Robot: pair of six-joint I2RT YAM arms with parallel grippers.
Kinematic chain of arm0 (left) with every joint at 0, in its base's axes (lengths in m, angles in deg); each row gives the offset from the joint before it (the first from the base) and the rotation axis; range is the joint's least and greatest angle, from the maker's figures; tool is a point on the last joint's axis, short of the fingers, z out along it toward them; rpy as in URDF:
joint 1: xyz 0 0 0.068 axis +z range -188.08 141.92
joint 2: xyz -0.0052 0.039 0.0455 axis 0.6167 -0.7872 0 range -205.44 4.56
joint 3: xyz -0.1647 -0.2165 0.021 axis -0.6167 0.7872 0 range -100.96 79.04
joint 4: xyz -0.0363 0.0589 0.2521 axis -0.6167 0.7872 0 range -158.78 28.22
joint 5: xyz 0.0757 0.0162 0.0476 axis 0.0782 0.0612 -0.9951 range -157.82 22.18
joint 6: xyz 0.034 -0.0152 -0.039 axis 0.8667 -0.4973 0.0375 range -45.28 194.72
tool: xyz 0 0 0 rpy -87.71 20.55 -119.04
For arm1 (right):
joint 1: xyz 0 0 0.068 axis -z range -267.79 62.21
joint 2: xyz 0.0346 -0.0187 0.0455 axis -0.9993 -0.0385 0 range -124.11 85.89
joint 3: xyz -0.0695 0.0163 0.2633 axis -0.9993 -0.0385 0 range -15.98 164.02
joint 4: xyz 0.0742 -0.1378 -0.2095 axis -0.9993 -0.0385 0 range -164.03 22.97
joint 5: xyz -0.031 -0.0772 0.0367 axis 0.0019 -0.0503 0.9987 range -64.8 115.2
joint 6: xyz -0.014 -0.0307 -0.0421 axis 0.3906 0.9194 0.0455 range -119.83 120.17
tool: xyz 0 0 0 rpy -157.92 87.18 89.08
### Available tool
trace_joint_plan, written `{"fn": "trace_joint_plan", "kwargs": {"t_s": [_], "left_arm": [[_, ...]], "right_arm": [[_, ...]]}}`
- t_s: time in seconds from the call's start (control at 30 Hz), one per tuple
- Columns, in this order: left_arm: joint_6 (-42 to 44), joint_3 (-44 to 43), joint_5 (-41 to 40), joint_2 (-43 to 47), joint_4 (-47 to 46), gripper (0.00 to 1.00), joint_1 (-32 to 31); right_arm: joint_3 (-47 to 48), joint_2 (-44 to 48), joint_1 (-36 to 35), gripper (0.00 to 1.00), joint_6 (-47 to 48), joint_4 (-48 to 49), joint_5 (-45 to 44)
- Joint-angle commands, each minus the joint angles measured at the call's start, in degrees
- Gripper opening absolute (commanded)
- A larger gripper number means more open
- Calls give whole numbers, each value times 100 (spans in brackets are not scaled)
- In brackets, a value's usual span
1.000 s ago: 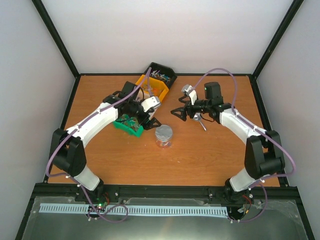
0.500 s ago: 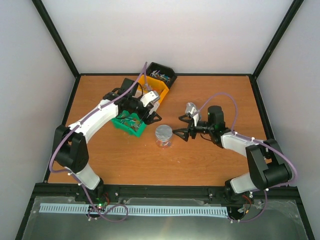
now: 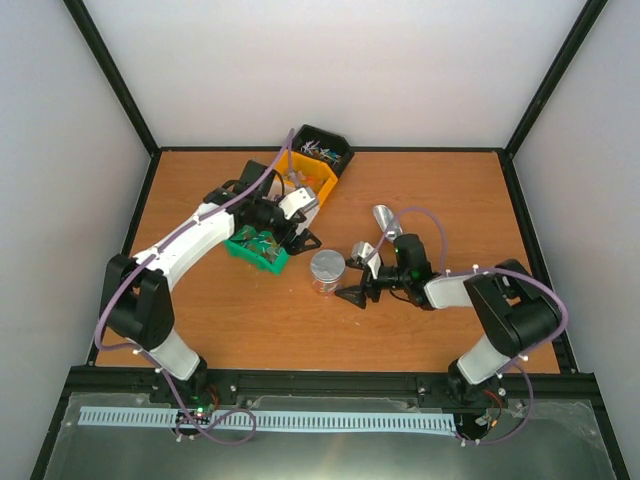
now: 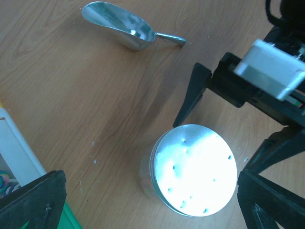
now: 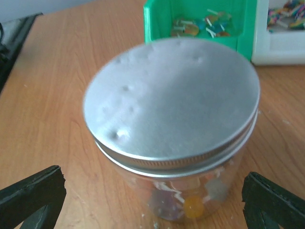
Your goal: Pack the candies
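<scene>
Silver-lidded clear jar (image 3: 327,270) stands upright on the wood table (image 3: 220,330), closed, with its lid (image 4: 193,169) dented. All places below are relative to the jar.

Right gripper (image 3: 351,275): just right of the jar and level with it. Jaws are spread wide, holding nothing. The left wrist view shows its 2 fingers (image 4: 189,98) reaching along either side of the lid; can't tell if they touch. In the right wrist view the jar fills the gap ahead of the jaws.

Left gripper (image 3: 298,238): up and left of the jar, above the table. Jaws are at full spread too, empty. It hangs between the jar and the green bin (image 3: 255,250), with its camera looking down on the lid.

Candies (image 5: 200,25): a few lie loose in the green bin, just left of the jar. A few more sit at the bottom of the jar, seen through the clear wall; 1 orange piece is the plainest. The black bin (image 3: 325,150), further back-left beside the yellow bin (image 3: 308,180), shows small wrapped pieces as well, too small to tell colours.

Metal scoop (image 3: 385,218): lying on the table back-right of the jar, apart from it, bowl empty.
</scene>
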Motion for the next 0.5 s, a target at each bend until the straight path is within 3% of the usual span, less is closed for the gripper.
{"fn": "trace_joint_plan", "kwargs": {"t_s": [0.0,0.47], "left_arm": [[265,103,-23,288,116,100,25],[594,487,-281,541,344,98,25]], "right_arm": [[-61,-463,-174,100,344,765,-387],[80,-1757,-731,100,424,2111,-987]]}}
